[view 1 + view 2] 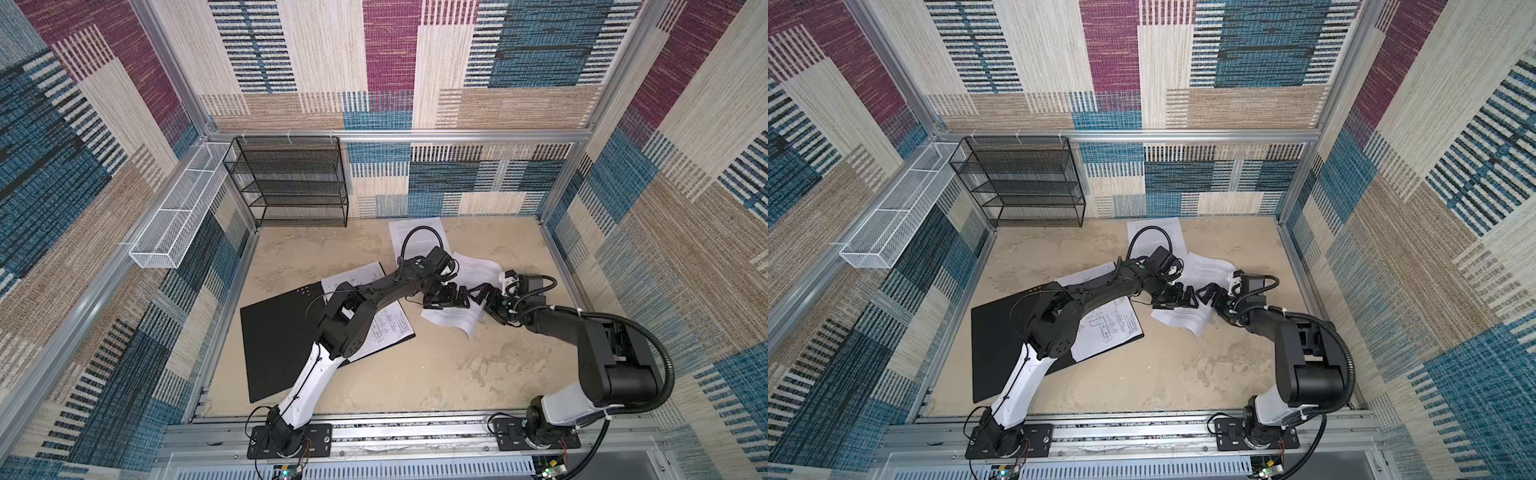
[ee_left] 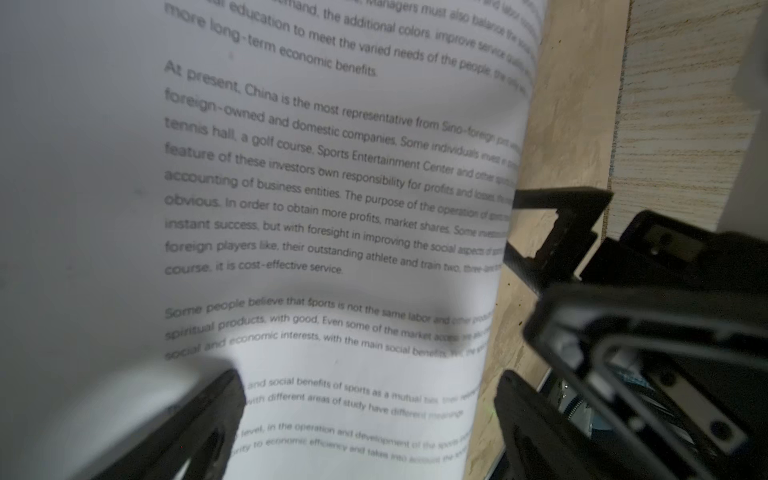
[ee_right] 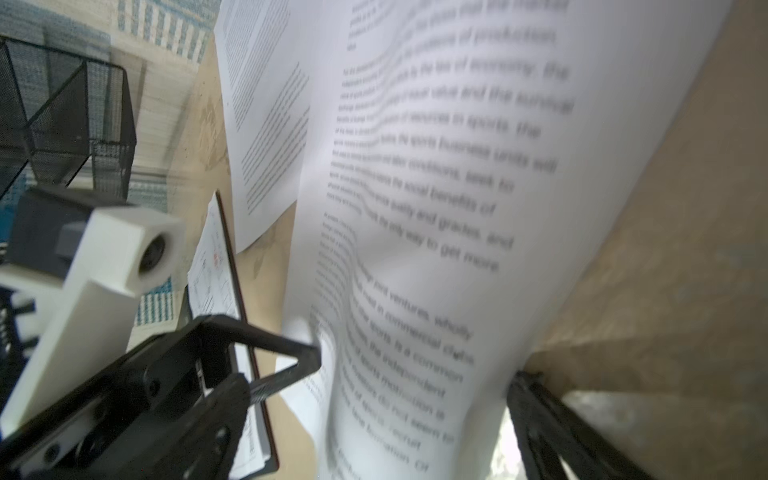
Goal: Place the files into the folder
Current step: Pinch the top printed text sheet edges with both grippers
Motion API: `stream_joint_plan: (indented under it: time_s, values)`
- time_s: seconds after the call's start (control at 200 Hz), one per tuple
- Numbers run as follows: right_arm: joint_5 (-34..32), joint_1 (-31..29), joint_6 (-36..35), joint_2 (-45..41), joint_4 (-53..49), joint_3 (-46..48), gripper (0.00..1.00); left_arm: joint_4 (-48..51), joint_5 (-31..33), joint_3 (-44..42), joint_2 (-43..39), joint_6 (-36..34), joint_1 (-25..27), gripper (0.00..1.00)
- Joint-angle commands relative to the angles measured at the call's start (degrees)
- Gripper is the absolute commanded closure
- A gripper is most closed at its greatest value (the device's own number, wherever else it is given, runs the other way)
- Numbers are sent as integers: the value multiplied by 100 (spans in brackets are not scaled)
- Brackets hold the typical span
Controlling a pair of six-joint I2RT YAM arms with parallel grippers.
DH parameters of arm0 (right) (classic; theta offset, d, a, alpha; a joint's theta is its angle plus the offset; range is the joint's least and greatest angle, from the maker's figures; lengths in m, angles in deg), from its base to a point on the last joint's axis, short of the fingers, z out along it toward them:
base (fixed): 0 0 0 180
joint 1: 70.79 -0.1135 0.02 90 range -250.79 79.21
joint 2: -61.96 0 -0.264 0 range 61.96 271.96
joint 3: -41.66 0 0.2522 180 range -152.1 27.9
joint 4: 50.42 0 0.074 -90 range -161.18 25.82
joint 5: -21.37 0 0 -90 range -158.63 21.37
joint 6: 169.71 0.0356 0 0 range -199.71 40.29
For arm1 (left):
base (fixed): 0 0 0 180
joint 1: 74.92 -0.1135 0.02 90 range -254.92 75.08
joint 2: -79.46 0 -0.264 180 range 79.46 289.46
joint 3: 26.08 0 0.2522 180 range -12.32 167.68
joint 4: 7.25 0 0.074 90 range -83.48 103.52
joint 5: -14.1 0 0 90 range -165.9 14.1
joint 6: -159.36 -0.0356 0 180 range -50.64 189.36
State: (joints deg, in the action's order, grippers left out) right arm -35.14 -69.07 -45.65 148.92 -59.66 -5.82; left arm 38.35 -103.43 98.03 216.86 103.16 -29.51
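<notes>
Open black folder [image 1: 274,345], rumpled files [image 1: 478,270] beside

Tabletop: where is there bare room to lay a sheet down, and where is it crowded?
Free: the front stretch between the folder and the right arm's base; also the strip between the black rack and the folder. Crowded: mid-right, where left pincer and right pincer meet at curled sheets.

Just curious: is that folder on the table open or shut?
Open. The folder lies flat, black inside up, with a drawing sheet on it.
</notes>
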Motion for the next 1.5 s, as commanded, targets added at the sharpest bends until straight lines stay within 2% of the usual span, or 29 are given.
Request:
stream_joint_plan:
  time_s: [0.0,0.135,0.28,0.521,0.826,1.172,1.327,1.493]
  values:
    - [391,-22,513,-226,-662,225,0,1098,527,-250,412,217,30,2]
    - [925,-21,1046,-555,-145,656,0,1066,508,-301,427,278,9,2]
    - [1036,-29,1313,-382,429,800,0,1036,494,-372,364,250,-6,2]
    - [587,-22,1112,186,634,112,0,1043,523,-616,255,154,-32,2]
    - [581,31,959,1174,1378,-795,0,1024,592,-1009,118,49,-75,2]
    - [292,316,551,1444,909,-1518,0,916,639,-1604,-101,71,-344,2]
    - [659,329,592,1788,1050,-1752,0,912,645,-1678,-120,42,-388,2]
    - [735,328,490,1328,849,-1604,0,895,694,-1744,-120,126,-436,3]
